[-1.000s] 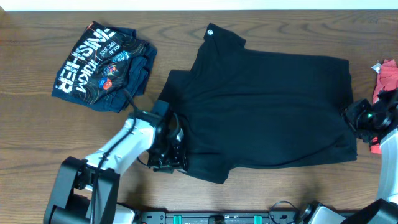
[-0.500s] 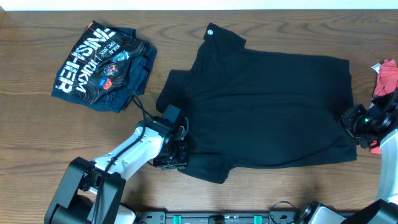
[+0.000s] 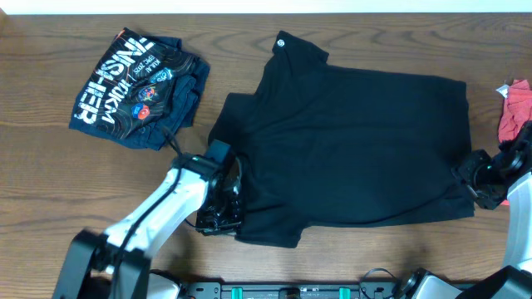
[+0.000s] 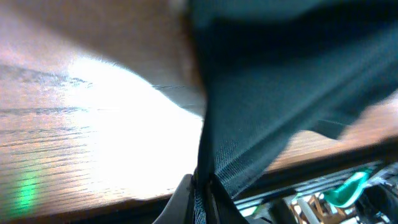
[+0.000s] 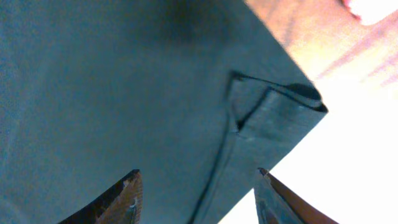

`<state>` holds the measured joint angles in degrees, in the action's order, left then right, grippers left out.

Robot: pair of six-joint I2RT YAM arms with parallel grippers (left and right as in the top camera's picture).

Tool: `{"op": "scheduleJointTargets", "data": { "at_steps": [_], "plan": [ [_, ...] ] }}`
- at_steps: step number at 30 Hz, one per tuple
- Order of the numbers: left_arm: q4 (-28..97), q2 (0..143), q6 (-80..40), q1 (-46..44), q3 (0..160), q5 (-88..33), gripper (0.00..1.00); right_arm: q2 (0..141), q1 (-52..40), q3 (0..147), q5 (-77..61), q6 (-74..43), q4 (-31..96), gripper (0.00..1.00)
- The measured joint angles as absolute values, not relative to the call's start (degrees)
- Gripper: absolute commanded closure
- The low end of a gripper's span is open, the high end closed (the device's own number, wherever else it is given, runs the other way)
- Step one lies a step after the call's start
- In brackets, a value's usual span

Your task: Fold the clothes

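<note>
The black T-shirt [image 3: 349, 149] lies spread flat across the middle of the table, with its small white logo [image 3: 280, 43] at the far edge. My left gripper [image 3: 223, 214] is at the shirt's near left edge and is shut on the black fabric [image 4: 280, 93]. In the left wrist view the cloth runs pinched between the fingertips [image 4: 202, 193]. My right gripper [image 3: 475, 178] is at the shirt's near right corner. Its fingers [image 5: 121, 199] stand open over the folded hem corner [image 5: 273, 112], one on each side of the hem.
A navy printed garment [image 3: 137, 87] lies folded at the far left. A red garment [image 3: 514, 108] sits at the right edge beside my right arm. Bare wooden table [image 3: 50, 183] surrounds the shirt, and a dark rail [image 3: 299, 291] runs along the near edge.
My left gripper has closed on the shirt's near left edge. The right gripper has slid a little nearer along the right corner and opened wider.
</note>
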<state>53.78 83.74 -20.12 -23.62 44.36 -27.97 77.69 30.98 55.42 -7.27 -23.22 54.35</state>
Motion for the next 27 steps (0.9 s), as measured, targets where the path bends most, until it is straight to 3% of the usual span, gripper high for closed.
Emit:
{"op": "scheduleJointTargets", "data": {
  "at_steps": [9, 21, 22, 24, 27],
  "plan": [
    [53.76, 79.66, -19.46, -23.62, 44.66, -28.18, 0.94, 81.78, 30.96, 46.59, -3.33, -25.65, 45.21, 0.57],
    [52.66, 79.66, -19.46, -23.62, 44.66, -28.16, 0.94, 86.85, 30.96, 41.93, -2.57, -27.05, 40.58, 0.6],
    [52.51, 79.66, -19.46, -23.62, 44.66, -28.16, 0.94, 87.07, 30.96, 41.93, -2.52, -27.07, 40.4, 0.67],
    [52.49, 79.66, -19.46, -23.62, 44.66, -28.16, 0.94, 87.55, 30.96, 41.91, -2.48, -27.4, 39.55, 0.9],
    [52.51, 79.66, -19.46, -23.62, 44.66, -28.16, 0.94, 87.74, 30.96, 41.87, -2.52, -27.57, 39.35, 0.99]
  ]
}}
